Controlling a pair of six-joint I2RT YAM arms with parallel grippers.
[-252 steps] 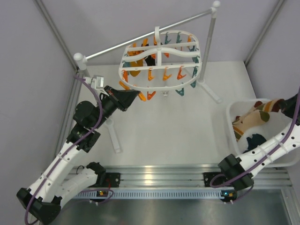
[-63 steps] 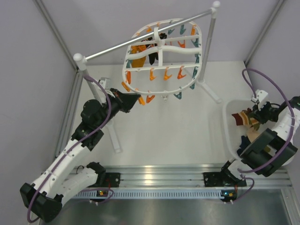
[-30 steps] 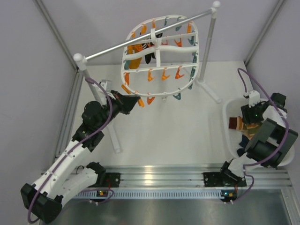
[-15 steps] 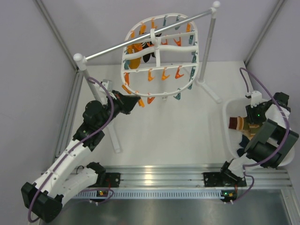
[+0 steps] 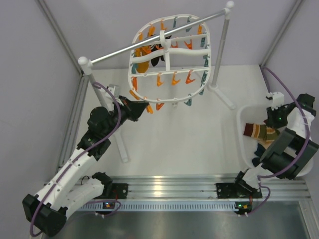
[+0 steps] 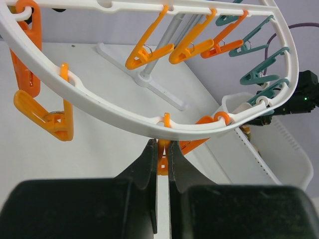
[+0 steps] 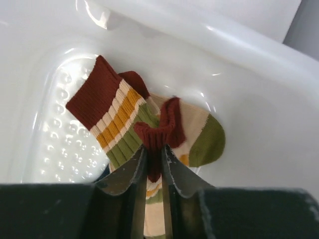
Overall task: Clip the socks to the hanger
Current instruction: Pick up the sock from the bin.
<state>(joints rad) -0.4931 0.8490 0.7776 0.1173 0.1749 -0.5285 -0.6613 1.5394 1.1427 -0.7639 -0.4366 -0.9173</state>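
Two tight pinches
The left fingers [image 6: 152, 155] pinch the hanger's [image 6: 114, 112] orange peg [image 6: 162, 158]; the right fingers [image 7: 138, 167] pinch the striped sock [image 7: 114, 124] in the tub [image 7: 259, 64].

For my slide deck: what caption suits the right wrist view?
Right gripper pinching the striped sock in the white tub.

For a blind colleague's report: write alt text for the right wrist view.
The right arm's jaws are shut on a bunched brown fold of the striped sock, banded brown, cream, mustard and olive green. Behind it lies the glossy inside of a white plastic tub.
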